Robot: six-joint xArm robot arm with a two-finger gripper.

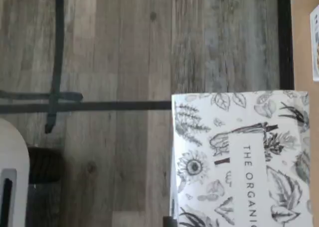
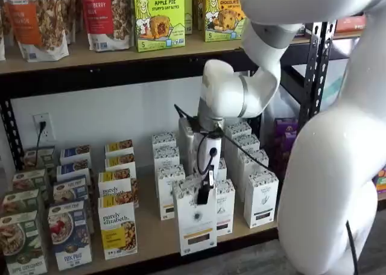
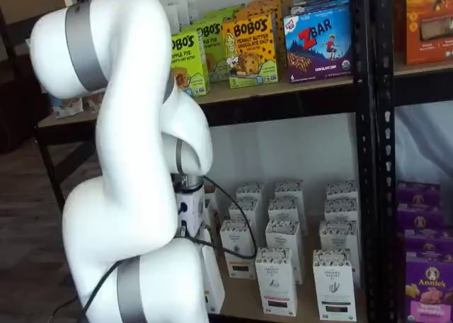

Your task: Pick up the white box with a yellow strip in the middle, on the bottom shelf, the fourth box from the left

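Note:
The white box (image 2: 194, 224) is a tall narrow carton with a black-speckled top, a dark round emblem and a tan strip low on its front. It hangs in my gripper out past the front edge of the bottom shelf (image 2: 151, 242). My gripper (image 2: 205, 193) comes down on its top, shut on the white box, with one black finger over the front face. In the wrist view the box's leaf-printed top (image 1: 244, 157) reads "THE ORGANIC" and hangs over wood floor beyond the shelf's black rail (image 1: 284, 38). In a shelf view my arm hides most of the box (image 3: 214, 277).
Like white cartons (image 2: 260, 196) stand in rows right and behind. "purely elizabeth" boxes (image 2: 117, 230) and other cereal boxes (image 2: 69, 233) fill the left. Purple Annie's boxes (image 3: 428, 280) sit far right past a black upright (image 3: 371, 160). Bobo's boxes (image 2: 158, 15) stand on the board above.

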